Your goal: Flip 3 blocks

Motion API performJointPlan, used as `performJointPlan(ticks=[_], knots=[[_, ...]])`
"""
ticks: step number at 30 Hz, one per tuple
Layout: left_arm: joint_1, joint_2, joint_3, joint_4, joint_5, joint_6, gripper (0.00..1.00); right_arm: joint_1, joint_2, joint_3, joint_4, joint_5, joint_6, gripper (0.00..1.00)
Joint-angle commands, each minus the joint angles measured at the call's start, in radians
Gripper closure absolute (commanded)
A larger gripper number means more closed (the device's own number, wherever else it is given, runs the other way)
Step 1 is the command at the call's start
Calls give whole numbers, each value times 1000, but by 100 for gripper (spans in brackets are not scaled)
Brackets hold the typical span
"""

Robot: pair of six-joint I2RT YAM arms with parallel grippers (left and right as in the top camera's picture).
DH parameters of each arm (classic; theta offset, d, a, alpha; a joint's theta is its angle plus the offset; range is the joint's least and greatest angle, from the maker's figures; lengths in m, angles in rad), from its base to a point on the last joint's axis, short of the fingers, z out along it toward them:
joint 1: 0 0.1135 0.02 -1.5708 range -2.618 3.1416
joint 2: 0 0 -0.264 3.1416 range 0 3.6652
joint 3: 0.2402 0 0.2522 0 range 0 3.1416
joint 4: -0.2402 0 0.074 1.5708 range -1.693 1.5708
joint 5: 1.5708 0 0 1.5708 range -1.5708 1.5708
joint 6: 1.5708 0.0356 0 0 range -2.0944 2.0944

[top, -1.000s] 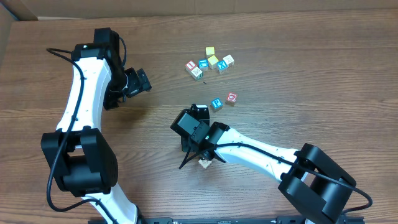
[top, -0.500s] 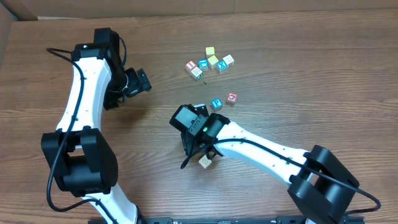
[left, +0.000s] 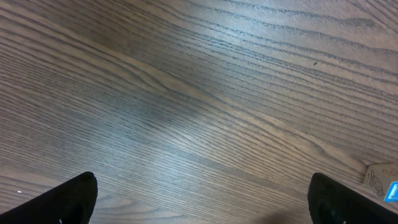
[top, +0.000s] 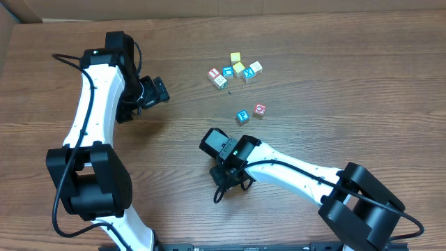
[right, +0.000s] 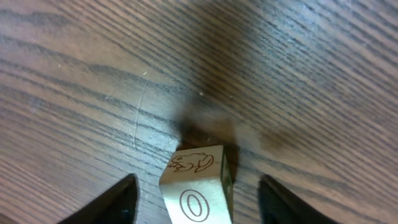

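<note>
A pale wooden block (right: 198,185) stands on the table between my right gripper's fingers. It shows a frog outline on one face and an O on the near face. My right gripper (right: 199,206) is open, with a gap on each side of the block. In the overhead view the right gripper (top: 231,187) covers this block. The teal-letter block (top: 242,116) and the red-ring block (top: 260,109) lie side by side further back. My left gripper (top: 157,90) is open over bare wood at the back left, its fingertips (left: 73,198) wide apart.
A cluster of several other cubes (top: 235,70), yellow, blue and red faced, lies at the back centre. A corner of one such cube (left: 380,179) shows at the right edge of the left wrist view. The table is brown wood grain.
My right gripper has shifted toward the table's front and now sits over the pale block, which lay exposed beside it before. The left arm has not moved.
</note>
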Motion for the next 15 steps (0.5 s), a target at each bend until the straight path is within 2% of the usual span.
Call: performJointPlan(ticks=[1, 7, 15], knots=[[-1, -20, 18, 2, -10, 12, 0, -1, -24, -6, 8, -27, -8, 44], [-1, -20, 18, 2, -10, 12, 0, -1, -24, -6, 2, -46, 11, 48], [-1, -20, 18, 2, -10, 12, 0, -1, -24, -13, -17, -53, 28, 46]])
